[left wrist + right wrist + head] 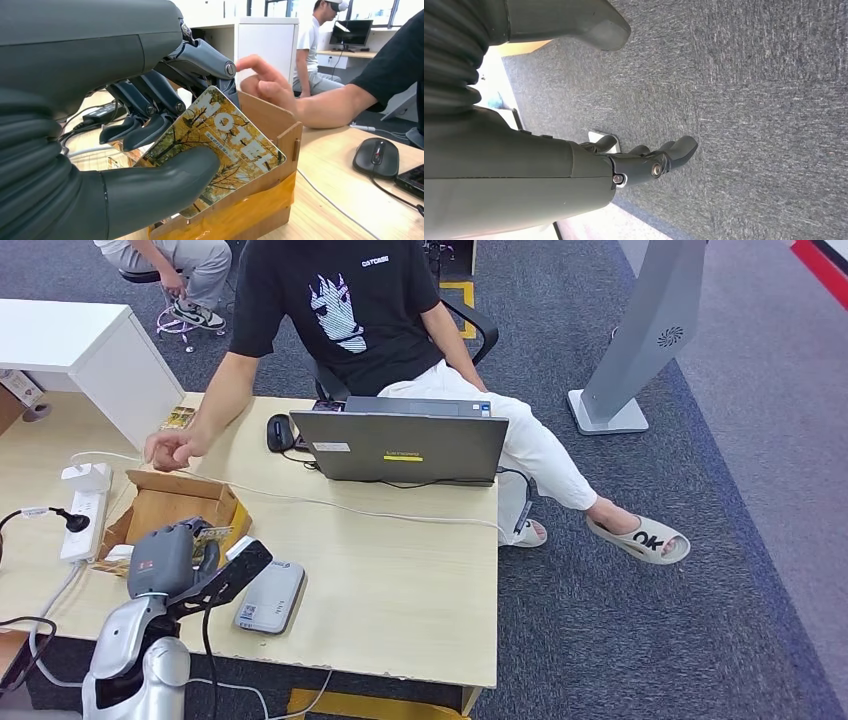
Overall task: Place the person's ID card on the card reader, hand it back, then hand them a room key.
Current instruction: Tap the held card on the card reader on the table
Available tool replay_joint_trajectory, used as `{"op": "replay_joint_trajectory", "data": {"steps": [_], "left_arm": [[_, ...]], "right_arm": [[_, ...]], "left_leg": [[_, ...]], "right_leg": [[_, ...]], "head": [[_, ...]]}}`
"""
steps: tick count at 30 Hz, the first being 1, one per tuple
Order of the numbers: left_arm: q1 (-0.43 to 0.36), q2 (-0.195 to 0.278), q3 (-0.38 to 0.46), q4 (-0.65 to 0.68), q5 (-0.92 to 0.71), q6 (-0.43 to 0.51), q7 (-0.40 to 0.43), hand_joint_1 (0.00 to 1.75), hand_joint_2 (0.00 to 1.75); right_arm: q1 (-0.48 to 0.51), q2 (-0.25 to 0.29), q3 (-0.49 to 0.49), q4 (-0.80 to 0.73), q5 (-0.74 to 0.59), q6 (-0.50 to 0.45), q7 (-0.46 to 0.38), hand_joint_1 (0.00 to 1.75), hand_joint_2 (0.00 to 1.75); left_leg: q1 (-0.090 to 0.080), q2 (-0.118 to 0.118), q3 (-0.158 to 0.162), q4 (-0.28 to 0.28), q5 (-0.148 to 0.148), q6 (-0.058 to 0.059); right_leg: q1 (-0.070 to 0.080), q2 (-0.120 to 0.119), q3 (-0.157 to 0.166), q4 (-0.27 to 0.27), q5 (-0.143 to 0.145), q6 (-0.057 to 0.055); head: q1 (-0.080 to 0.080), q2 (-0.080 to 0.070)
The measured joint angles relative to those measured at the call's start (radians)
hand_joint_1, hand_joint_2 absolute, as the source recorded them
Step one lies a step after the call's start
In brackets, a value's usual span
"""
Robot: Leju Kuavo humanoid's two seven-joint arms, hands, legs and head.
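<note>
Pale wood bench (400, 580) first: it carries one laptop (412, 445), one mouse (280, 432), one card reader (270, 597) near your edge, and one open cardboard box (175, 505) to its left. One person sits across from you, their hand (172, 449) hovering just beyond the box.

Your left hand (165, 130) grips one room key card (220, 145), the yellow one printed HOTEL, pinched between the thumb below and the dark fingers above. The card sits right at the box's front wall, partly inside it. Your right hand (644, 162) hangs over the carpet, fingers loosely apart and holding nothing.

Watch the lift. I'd judge the card's lower edge could catch on the box wall, which would either twist the card out of the pinch or drag the light box across the bench. More cards seem to lie in the box beneath; I can't count them, and a second one could ride up with yours. The person's hand is close, so a fast reach could bump it.
</note>
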Motion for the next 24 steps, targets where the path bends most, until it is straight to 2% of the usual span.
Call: {"op": "replay_joint_trajectory", "data": {"steps": [15,20,24], "left_arm": [[0.000,0.000,-0.001,0.003,0.000,-0.001,-0.001,1.75,1.75],[0.017,0.001,-0.058,0.015,-0.022,-0.099,-0.091,1.75,1.75],[0.028,0.000,-0.101,0.025,-0.026,-0.118,-0.110,1.75,1.75]], "right_arm": [[0.000,0.000,0.000,0.002,0.000,0.001,0.000,0.00,1.75],[0.000,0.000,0.000,0.002,0.046,0.021,-0.029,0.00,1.75],[0.000,0.000,0.000,0.002,0.055,0.024,-0.036,0.00,1.75]], "left_leg": [[0.000,0.000,0.000,0.000,0.000,0.000],[0.000,0.000,0.000,0.000,0.000,0.000],[-0.001,0.000,0.000,0.000,0.000,0.000]], "right_leg": [[0.000,0.000,0.000,0.000,0.000,0.000],[0.000,-0.001,0.000,0.000,0.000,0.000],[-0.001,0.000,0.000,0.000,0.000,0.000]], "head": [[0.000,0.000],[0.000,0.000],[0.000,0.000]]}}
